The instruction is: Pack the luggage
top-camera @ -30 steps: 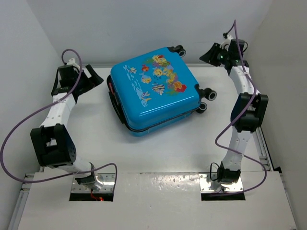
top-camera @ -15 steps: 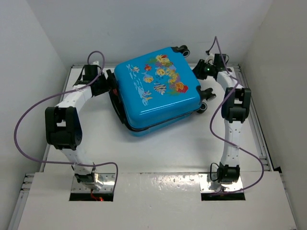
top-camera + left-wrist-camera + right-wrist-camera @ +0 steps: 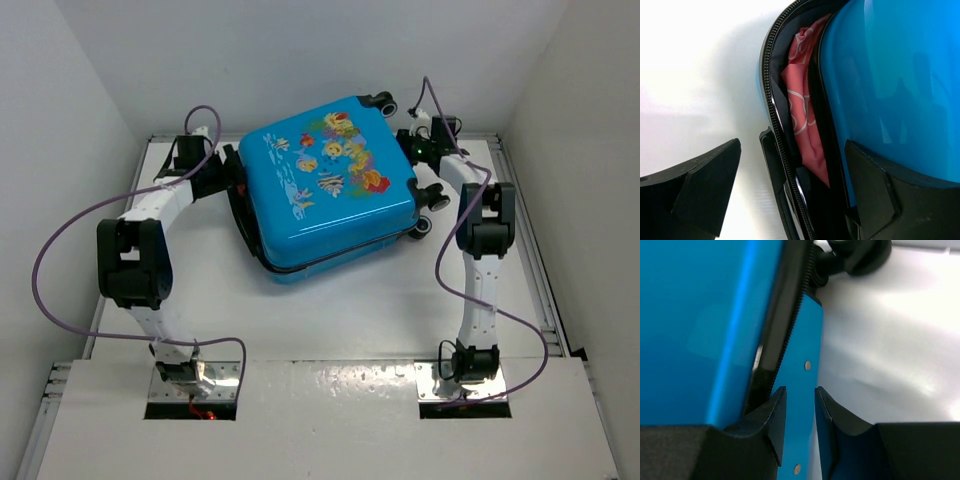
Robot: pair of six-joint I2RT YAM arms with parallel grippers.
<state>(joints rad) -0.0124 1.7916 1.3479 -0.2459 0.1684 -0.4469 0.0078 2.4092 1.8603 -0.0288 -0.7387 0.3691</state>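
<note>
Luggage (image 3: 325,190): lying flat at the far middle of the tabletop (image 3: 350,320); lid down but unzipped, gap left open along the left edge.
Left hand (image 3: 790,145): spread wide, set astride that open edge; nothing gripped.
Right hand (image 3: 797,395): fingers nearly together, at the lower shell's side, nothing pinched between them, near a wheel (image 3: 860,255).
Pink cloth (image 3: 800,115): bulged into the gap beside the zipper (image 3: 772,100).
Risk: cloth could be snagged in the teeth if not tucked first; luggage could be skewed if the rim pinch slips.
</note>
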